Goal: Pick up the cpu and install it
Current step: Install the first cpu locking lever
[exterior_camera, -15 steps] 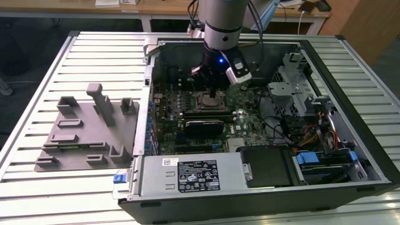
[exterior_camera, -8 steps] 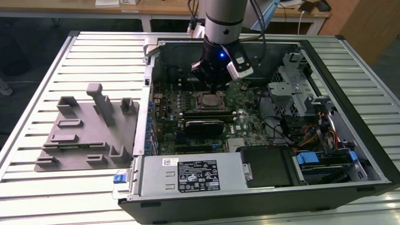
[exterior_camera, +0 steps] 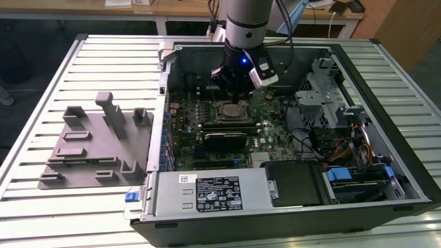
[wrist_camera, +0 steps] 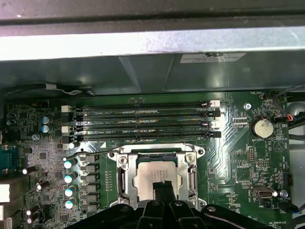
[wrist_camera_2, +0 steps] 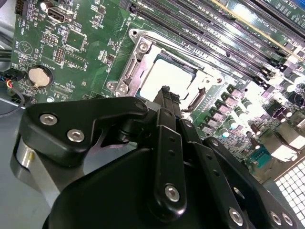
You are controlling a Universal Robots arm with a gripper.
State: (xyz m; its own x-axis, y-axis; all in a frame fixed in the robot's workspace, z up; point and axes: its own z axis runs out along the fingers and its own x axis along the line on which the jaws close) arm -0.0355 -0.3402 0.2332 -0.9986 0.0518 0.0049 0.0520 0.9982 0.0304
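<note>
Exterior view, left to right: a grey tray (exterior_camera: 82, 173) with moulded holders lies at 9 o'clock of the open case (exterior_camera: 289, 223). Inside the case, on the board (exterior_camera: 272, 111), the cpu (exterior_camera: 231, 109) sits in its socket, at 12 o'clock of a black block (exterior_camera: 224, 139). The gripper (exterior_camera: 238, 98) hangs straight over the cpu, just at its 12 o'clock in this view.

The pick-up and the carry look done. The cpu lies flat inside the socket frame (wrist_camera: 157, 153), square to its sides, and as far as both wrist views show it is not tilted or riding on an edge. In the second wrist view the fingers (wrist_camera_2: 164, 138) are pressed together into one narrow black bar with nothing between them. Their tip stands over the middle of the cpu (wrist_camera_2: 159, 76); I cannot tell whether it touches the lid or stands just clear. What seems left is the clamping, since I cannot tell whether the frame's lever (wrist_camera: 93, 152) is latched.

In the first wrist view the cpu (wrist_camera: 147, 176) is a flat square with a pale silver metal top that glares under the light. The frame bounds it on every side, and it lies near the rows of memory slots (wrist_camera: 143, 119).
</note>
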